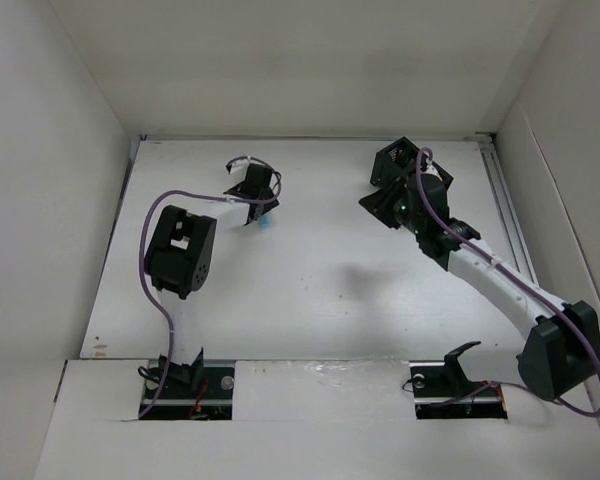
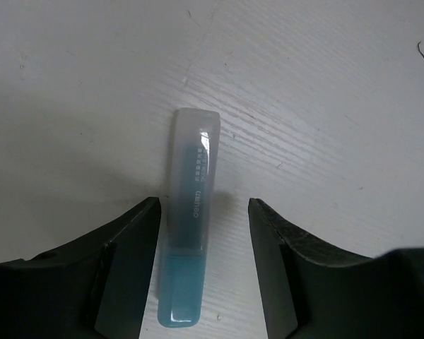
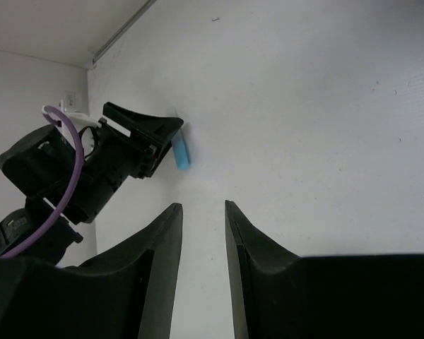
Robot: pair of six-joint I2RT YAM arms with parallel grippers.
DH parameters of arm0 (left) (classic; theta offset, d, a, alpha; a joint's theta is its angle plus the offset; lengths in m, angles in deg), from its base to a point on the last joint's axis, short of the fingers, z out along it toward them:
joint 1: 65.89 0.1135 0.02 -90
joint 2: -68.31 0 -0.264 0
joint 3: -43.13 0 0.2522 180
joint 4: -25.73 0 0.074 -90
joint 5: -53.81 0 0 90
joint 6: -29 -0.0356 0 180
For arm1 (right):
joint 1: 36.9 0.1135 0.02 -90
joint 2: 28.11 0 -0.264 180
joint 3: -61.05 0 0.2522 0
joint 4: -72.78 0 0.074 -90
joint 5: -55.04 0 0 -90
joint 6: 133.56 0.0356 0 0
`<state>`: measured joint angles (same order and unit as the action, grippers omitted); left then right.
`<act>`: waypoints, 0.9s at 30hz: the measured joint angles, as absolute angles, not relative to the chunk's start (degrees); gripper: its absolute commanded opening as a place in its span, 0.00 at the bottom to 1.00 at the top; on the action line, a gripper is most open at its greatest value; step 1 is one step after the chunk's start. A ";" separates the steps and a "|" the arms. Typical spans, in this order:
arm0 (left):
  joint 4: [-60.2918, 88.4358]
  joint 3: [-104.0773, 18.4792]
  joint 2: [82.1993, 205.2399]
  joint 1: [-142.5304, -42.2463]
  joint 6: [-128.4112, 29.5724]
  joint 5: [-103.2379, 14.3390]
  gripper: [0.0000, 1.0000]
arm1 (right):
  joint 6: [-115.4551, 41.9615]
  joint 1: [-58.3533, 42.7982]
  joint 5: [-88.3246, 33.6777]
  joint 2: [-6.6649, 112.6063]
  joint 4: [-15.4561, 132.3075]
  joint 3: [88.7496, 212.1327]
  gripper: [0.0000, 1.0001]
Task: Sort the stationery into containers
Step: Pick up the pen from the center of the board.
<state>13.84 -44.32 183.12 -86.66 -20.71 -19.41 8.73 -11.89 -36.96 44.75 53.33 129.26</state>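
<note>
A: Where's the marker?
B: Flat on the bench, far left, inside the left claw. The claw is half open, not clamped on it.
A: Pointing how?
B: Its long axis runs along the claw's reach, blue end toward the wrist, clear cap away.
A: And the right claw?
B: Narrowly open, holding nothing.

Highlighter, pale blue: one. Grippers — two: left gripper, right gripper. Table — one.
</note>
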 measured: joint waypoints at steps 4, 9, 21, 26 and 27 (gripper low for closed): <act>13.05 -44.23 183.10 -87.98 -22.26 -17.05 0.48 | 8.75 -12.57 -37.12 44.51 53.37 129.26 0.38; 11.78 -44.12 183.12 -89.29 -24.20 -14.43 0.37 | 8.78 -13.64 -36.51 44.51 53.41 129.26 0.39; 15.17 -34.42 177.11 -91.06 -26.63 -12.48 0.02 | 8.91 -14.82 -33.42 44.55 53.48 129.26 0.70; 19.10 -24.08 168.45 -91.25 -27.04 -18.84 0.01 | 8.71 -15.28 -28.27 46.70 54.11 129.31 0.79; 20.11 -22.25 166.57 -91.32 -27.15 -20.96 0.01 | 8.71 -15.30 -27.08 47.68 54.38 129.35 0.79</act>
